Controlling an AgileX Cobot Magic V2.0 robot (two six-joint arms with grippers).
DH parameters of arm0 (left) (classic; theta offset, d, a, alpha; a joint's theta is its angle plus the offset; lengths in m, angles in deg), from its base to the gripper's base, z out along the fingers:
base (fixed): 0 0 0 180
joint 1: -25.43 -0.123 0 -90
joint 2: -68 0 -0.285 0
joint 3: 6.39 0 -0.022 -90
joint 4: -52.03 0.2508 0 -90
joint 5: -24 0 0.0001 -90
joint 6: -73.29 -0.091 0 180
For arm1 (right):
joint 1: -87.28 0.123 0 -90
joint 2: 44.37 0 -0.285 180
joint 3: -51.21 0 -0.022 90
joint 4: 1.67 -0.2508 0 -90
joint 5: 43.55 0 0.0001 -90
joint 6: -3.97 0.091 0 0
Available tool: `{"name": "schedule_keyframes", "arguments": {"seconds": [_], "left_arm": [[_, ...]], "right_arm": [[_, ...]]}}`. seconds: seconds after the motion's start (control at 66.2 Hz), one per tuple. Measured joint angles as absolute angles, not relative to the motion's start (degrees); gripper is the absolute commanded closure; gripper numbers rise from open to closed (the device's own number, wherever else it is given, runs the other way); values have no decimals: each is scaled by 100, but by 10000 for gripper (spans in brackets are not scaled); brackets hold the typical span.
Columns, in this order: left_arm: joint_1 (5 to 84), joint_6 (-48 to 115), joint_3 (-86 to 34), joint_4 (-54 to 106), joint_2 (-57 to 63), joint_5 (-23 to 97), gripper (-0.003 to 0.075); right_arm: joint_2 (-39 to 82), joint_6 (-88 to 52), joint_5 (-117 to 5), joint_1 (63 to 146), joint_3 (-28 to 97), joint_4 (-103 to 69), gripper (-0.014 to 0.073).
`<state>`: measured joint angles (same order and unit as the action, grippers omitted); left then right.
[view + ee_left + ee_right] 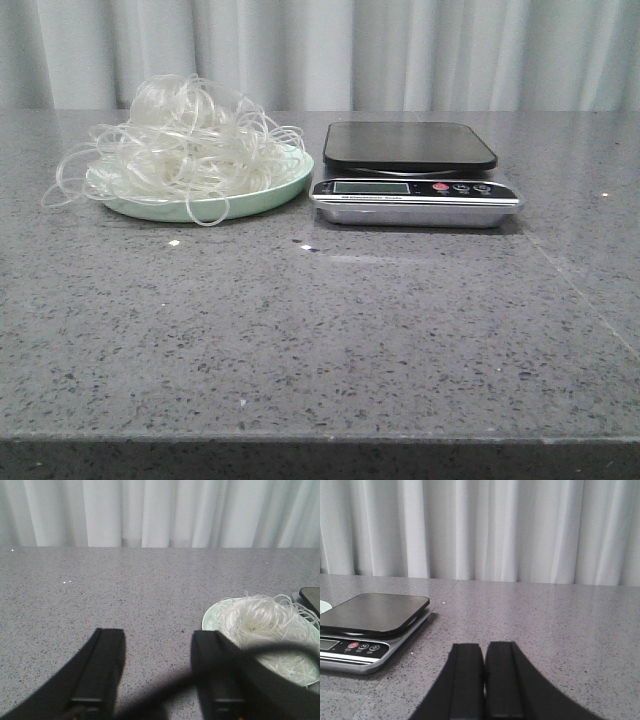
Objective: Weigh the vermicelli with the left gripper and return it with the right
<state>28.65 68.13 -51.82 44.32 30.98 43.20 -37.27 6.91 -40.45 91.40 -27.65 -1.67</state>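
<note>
The vermicelli (185,140) is a loose tangle of whitish strands heaped on a pale green plate (290,180) at the back left of the table. It also shows in the left wrist view (262,622). A kitchen scale (412,170) with a black platform stands right of the plate; its platform is bare. The scale also shows in the right wrist view (370,622). My left gripper (159,637) is open and empty, low over the table, apart from the plate. My right gripper (484,652) is shut and empty, apart from the scale. Neither arm shows in the front view.
The grey speckled tabletop (320,330) stretches from the plate and scale to the front edge. White curtains (400,50) hang behind the table. A dark cable (260,652) crosses the left wrist view in front of the plate.
</note>
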Motion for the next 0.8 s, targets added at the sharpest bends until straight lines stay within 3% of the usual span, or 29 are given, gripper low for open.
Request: {"name": "schedule_keyframes", "arguments": {"seconds": [0.106, 0.242, 0.604, 0.8], "left_arm": [[2865, 6813, -4876, 4432, 2717, 4359, 78], [3084, 6711, -4317, 4432, 2076, 4656, 79], [4620, 6434, -2367, 4432, -457, 5253, 79], [4785, 6421, -1384, 4432, -1804, 5667, 79]], "right_arm": [[-3727, 691, -4045, 9140, -2765, -167, 428], [-3727, 691, -4045, 9140, -2765, -167, 428], [-3727, 691, -4045, 9140, -2765, -167, 428], [-3727, 691, -4045, 9140, -2765, -167, 428]]}}
